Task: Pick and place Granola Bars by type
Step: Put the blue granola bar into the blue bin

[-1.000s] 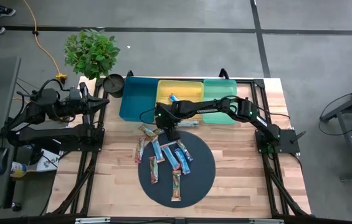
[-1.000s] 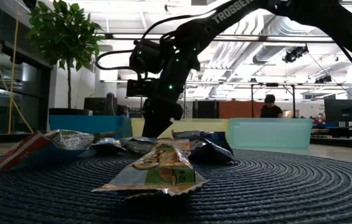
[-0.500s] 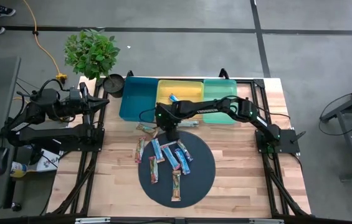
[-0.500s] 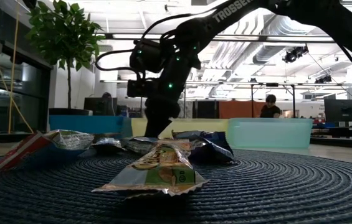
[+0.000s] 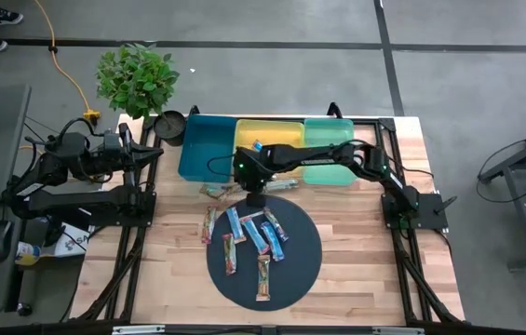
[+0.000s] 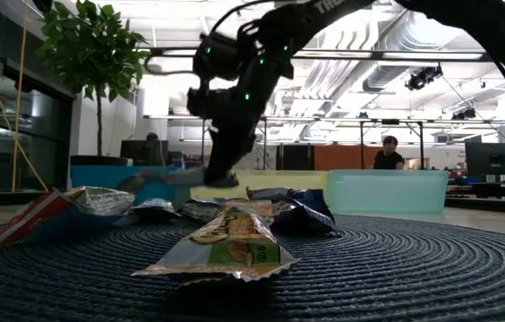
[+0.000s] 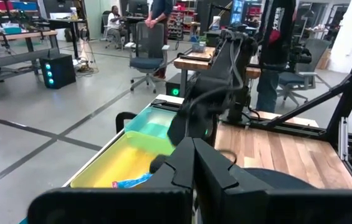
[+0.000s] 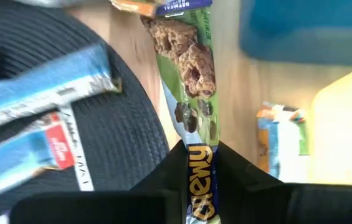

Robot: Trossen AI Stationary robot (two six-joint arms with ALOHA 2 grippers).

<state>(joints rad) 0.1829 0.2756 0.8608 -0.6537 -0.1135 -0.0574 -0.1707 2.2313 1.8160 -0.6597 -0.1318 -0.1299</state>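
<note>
Gripping a green granola bar in the right pincer, lifting it above the mat's far edge, left pincer resting closed at the bench's left edge.

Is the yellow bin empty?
No, a blue-wrapped granola bar lies inside the yellow bin, seen from above.

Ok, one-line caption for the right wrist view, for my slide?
Right pincer shut on a green granola bar, lifted over the dark round mat and wooden table.
</note>
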